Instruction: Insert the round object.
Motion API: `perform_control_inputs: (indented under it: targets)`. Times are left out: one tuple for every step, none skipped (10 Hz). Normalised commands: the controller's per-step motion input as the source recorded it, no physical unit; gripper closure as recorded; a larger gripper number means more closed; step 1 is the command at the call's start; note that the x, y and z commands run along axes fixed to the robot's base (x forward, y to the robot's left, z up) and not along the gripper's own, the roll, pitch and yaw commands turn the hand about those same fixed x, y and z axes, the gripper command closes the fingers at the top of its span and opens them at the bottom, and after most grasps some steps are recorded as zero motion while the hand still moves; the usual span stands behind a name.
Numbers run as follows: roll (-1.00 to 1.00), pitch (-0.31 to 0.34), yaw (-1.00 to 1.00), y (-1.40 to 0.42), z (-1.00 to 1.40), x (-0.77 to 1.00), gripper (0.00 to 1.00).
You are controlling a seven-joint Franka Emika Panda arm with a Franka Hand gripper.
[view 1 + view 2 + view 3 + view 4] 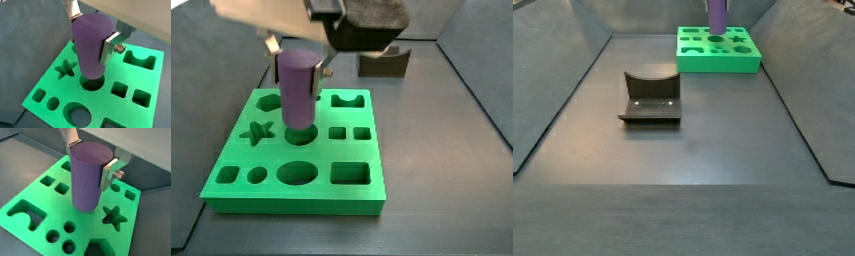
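My gripper (91,27) is shut on the round object, a tall matte purple cylinder (90,47), with a silver finger on each side near its flat top. The cylinder stands upright over the green board (57,85). Its lower end hangs above a round hole (93,84) in the middle of the board; how high it hangs I cannot tell. It shows the same way in the other wrist view (89,178). In both side views the cylinder (298,90) (719,15) hangs above the board (231,160) (694,62) under the gripper (298,50).
The board has other cut-outs: a star (259,131), an arch (348,99), squares (339,132) and a larger round hole (298,173). The dark fixture (651,100) stands on the grey floor away from the board, also seen behind it (385,62). Sloping walls ring the floor.
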Motion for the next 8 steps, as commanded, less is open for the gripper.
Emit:
perform_control_inputs:
  targets:
    - [-0.33, -0.036, 0.08, 0.0, -0.43, -0.15, 1.0]
    - [-0.06, -0.064, 0.01, -0.23, -0.26, -0.13, 1.0]
    - [0.0, -0.006, 0.0, -0.27, -0.09, 0.0, 1.0]
    - [0.05, 0.0, 0.0, -0.22, -0.1, 0.15, 1.0]
    - [0.08, 0.004, 0.0, -0.12, -0.07, 0.37, 1.0]
    - [0.12, 0.026, 0.0, 0.0, -0.08, 0.37, 1.0]
    - [0.1, 0.017, 0.0, 0.09, -0.07, 0.21, 1.0]
    - [0.03, 0.0, 0.01, 0.18, -0.1, -0.05, 1.0]
